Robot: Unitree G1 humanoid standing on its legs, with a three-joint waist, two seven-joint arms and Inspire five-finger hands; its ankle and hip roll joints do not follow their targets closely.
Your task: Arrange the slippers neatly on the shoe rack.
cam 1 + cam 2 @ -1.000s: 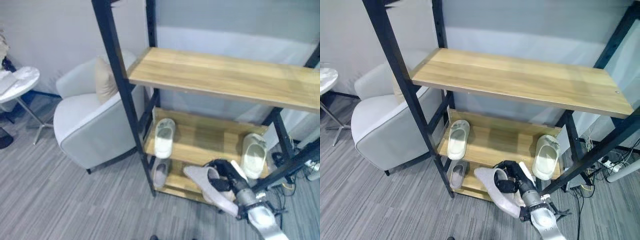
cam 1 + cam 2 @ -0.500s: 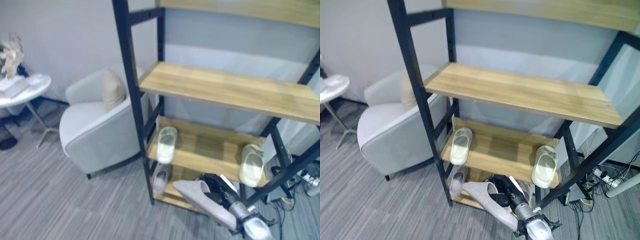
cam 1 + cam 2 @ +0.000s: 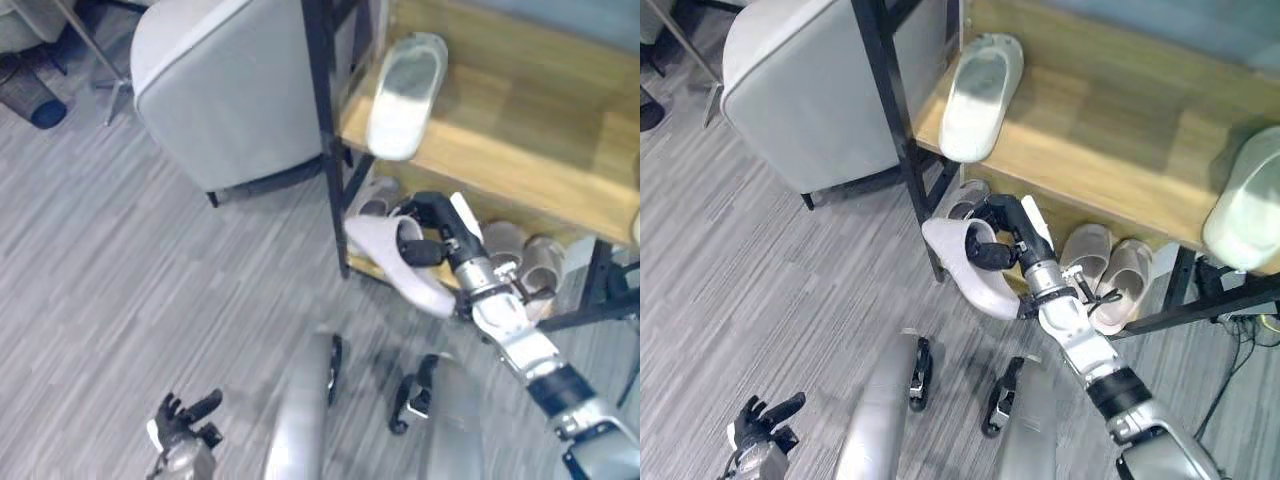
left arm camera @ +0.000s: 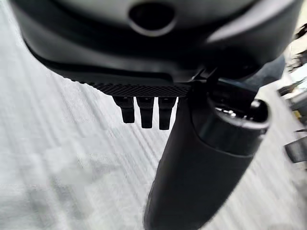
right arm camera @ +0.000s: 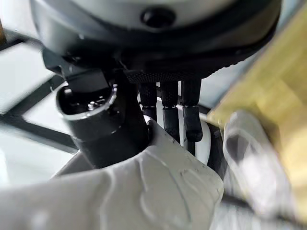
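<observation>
One pale grey slipper (image 3: 965, 262) is in the right hand (image 3: 1002, 232), fingers and thumb curled round its upper band, as the right wrist view confirms with the thumb pressed onto the strap. It hangs in the air just in front of the bottom shelf (image 3: 1065, 225) of the shoe rack (image 3: 1120, 150), close to the black front post (image 3: 902, 130), its sole tilted and its toe pointing out over the carpet.

The step in hand looks like setting this slipper on the lowest shelf. To do it well, the hand should level the sole, turn the toe to match the slippers already parked there, and slide it in past the post without clipping it. Going by the open gap between the grey slipper (image 3: 965, 197) tucked near the post and the beige pair (image 3: 1108, 268) further right, that gap seems the natural place; nudging either neighbour would undo the order. The grip should loosen only once the sole lies flat on the wood.

Counted, six slippers show: the held one, one grey slipper on the bottom shelf by the post, two beige ones side by side on that shelf, and two white ones on the shelf above, the left white slipper (image 3: 982, 95) overhanging the front edge a little and the right white slipper (image 3: 1250, 205) at the far end. One grey armchair (image 3: 810, 90) stands beside the rack.

The left hand (image 3: 180, 425) hangs low over the carpet, fingers spread and holding nothing.
</observation>
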